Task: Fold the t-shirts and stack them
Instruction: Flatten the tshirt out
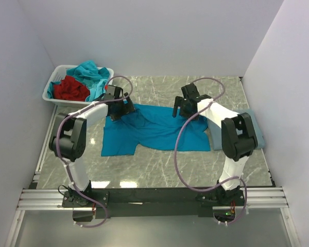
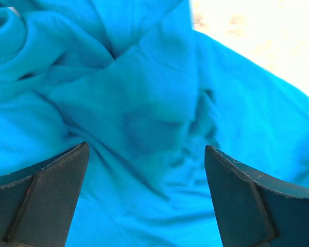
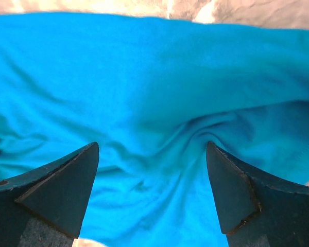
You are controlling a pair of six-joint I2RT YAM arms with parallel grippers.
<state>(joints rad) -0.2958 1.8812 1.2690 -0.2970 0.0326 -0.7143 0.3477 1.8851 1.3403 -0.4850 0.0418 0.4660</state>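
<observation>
Where the left hand (image 1: 124, 108) is hovering: low over the far left part of the bright teal t-shirt (image 1: 154, 131), fingers standing wide apart and gripping nothing; the wrist view is showing a rumpled ridge of cloth lying between them.
Right hand (image 1: 176, 109): also spread and holding nothing, hanging over the shirt's far edge right of centre, with a soft crease running between its fingers.
Why both are sitting there: judging by the pairing, each hand is lining up on one side of the same far edge, so the cloth can be pinched at two points and drawn over evenly.
Teal t-shirt: lying spread on the tabletop (image 1: 159, 167) between the arms, wrinkled and not yet folded.
Slate-blue t-shirt (image 1: 259, 133): resting as a flat folded pad at the right, partly under the right arm, probably serving as the base of the stack.
Basket (image 1: 52, 86): waiting at the far left corner, holding a red shirt (image 1: 72, 88) and a turquoise one (image 1: 92, 72) heaped loosely.
Progress: looking early, with one shirt folded and several to go.
</observation>
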